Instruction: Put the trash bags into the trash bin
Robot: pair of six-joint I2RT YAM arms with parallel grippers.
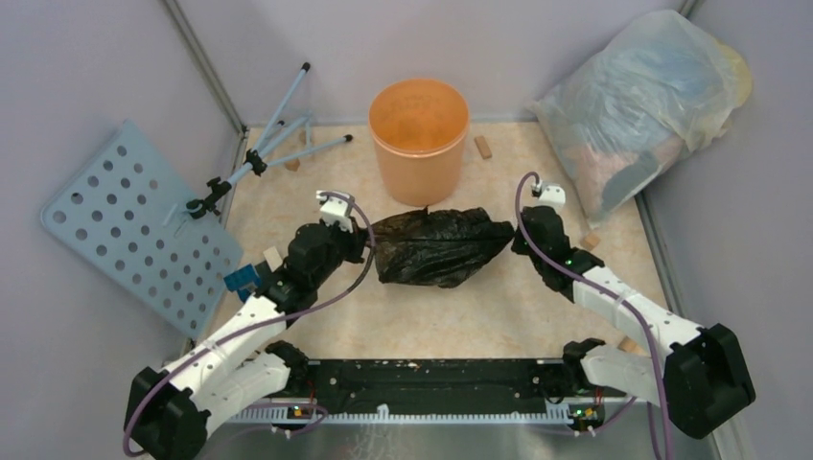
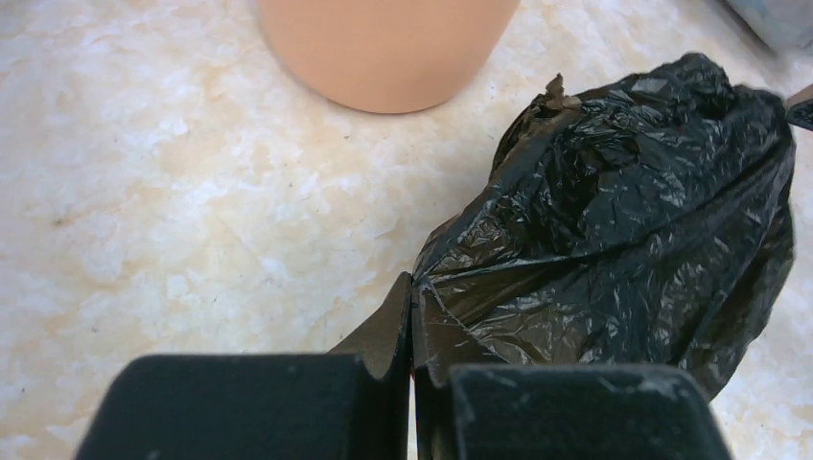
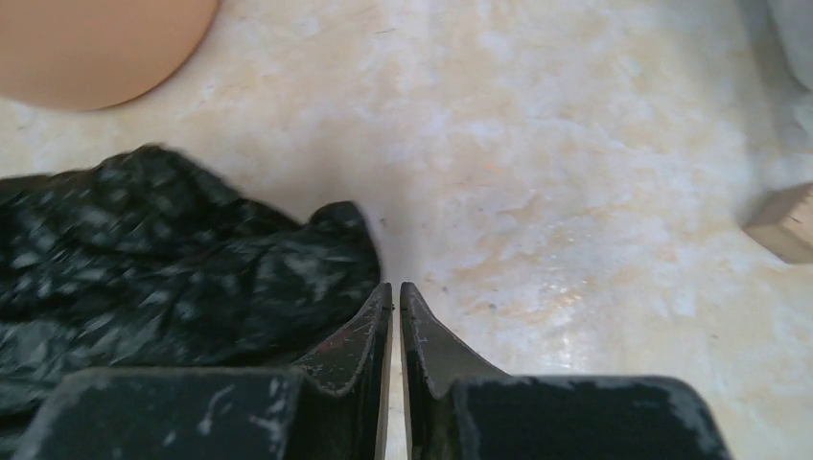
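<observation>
Robot lab test cell: plain grey partition walls (image 1: 58, 77), metal corner posts (image 1: 204, 62), perforated blue panel (image 1: 125, 225), folded tripod (image 1: 273, 144), stone-patterned tabletop (image 1: 431, 316)

One black trash bag (image 1: 441, 247), one orange bin (image 1: 419, 139), one translucent stuffed bag (image 1: 642, 96), one perforated blue panel (image 1: 134, 225), one folded tripod (image 1: 273, 144), at least four small wooden blocks (image 1: 482, 147), and two hands: left hand (image 1: 368, 245), right hand (image 1: 519, 233).

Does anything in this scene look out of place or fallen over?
Yes. A pale blue tripod lies toppled at the back left, and a perforated blue board leans tilted against the left wall.
</observation>
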